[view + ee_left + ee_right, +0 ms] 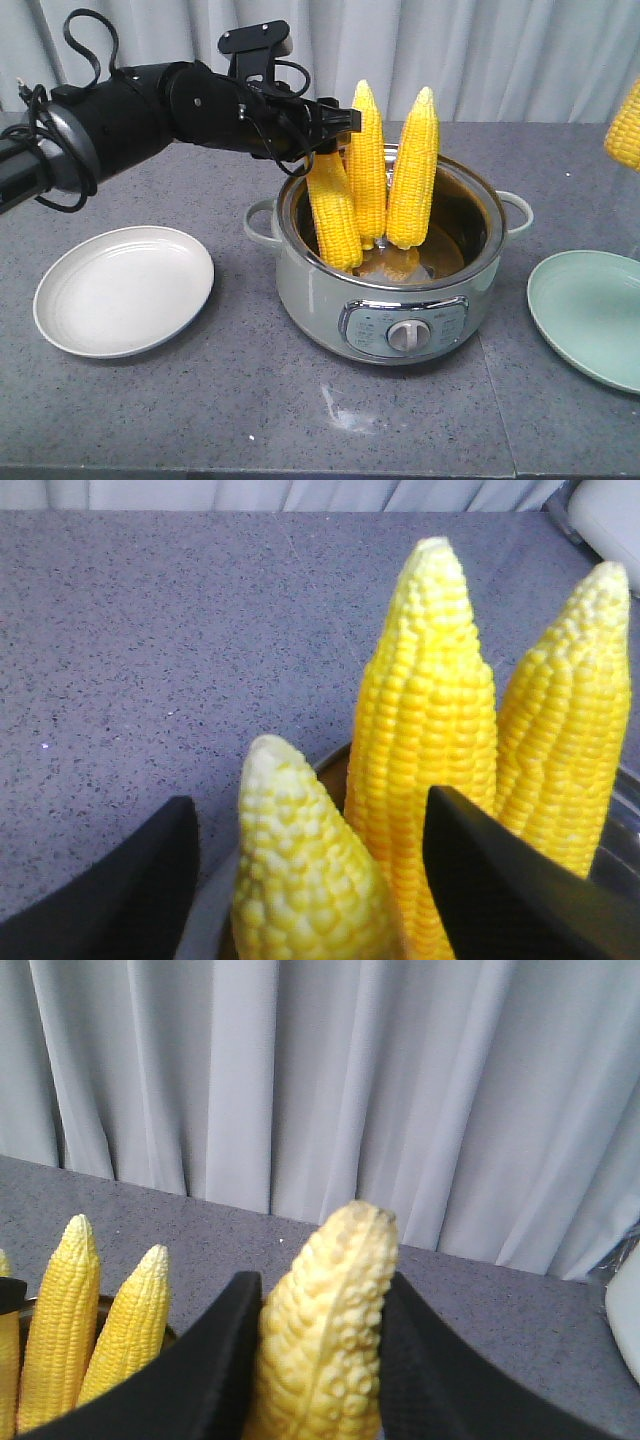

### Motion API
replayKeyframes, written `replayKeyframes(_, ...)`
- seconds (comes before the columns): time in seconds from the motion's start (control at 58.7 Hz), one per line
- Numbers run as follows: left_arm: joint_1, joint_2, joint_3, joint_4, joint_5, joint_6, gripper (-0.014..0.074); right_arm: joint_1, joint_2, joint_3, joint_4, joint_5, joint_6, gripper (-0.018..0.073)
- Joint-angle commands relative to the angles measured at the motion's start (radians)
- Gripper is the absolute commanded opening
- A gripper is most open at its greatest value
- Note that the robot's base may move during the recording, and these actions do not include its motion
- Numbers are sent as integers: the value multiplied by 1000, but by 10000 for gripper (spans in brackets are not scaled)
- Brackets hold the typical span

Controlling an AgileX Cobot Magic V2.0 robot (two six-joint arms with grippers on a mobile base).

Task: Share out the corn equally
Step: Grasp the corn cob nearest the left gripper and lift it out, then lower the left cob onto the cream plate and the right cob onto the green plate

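Three yellow corn cobs stand tips up in a pale green electric pot (pixel 330 290). My left gripper (pixel 338 130) reaches in from the left, and its black fingers (pixel 120 890) stand open on either side of the tip of the leftmost cob (pixel 335 215) (pixel 300 880), with a gap on each side. The middle cob (pixel 425 730) and the right cob (pixel 565 740) rise behind it. My right gripper (pixel 318 1282) is shut on another corn cob (pixel 325 1340), held up in the air. In the front view only that cob (pixel 625 125) shows, at the right edge above the green plate.
A white plate (pixel 125 290) lies left of the pot with nothing on it. A pale green plate (pixel 590 315) lies at the right, also bare. The pot has side handles and a front dial (pixel 405 335). A grey curtain hangs behind the table.
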Motion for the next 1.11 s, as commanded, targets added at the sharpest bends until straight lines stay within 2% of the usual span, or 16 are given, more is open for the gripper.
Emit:
replayKeyframes(0.0,-5,-50,-34,-21,-55,4,465,-4,-18,-27,15,-67,2,-5)
replayKeyframes(0.102,-5,-48,-34,-21,-41,4,447,-4,-18,-27,15,-66,2,-5)
replayKeyframes(0.205,-5,-48,-34,-21,-28,4,392,-4,-18,-27,15,-66,2,-5)
replayKeyframes(0.545,-5,-64,-35,-21,22,4,17,-4,-18,-27,15,-57,3,-5)
replayKeyframes(0.665,-5,-127,-35,-18,34,7,-8,-4,-18,-27,15,-57,3,-5)
replayKeyframes(0.733,-1,-185,-35,-8,41,38,-7,-4,-18,-27,17,-57,5,-5)
replayKeyframes(0.869,-1,-336,-35,79,65,90,-8,-4,-18,-27,18,-51,24,-5)
replayKeyframes(1.091,-1,-603,-34,348,168,74,-8,-4,-18,-27,16,-15,27,-5)
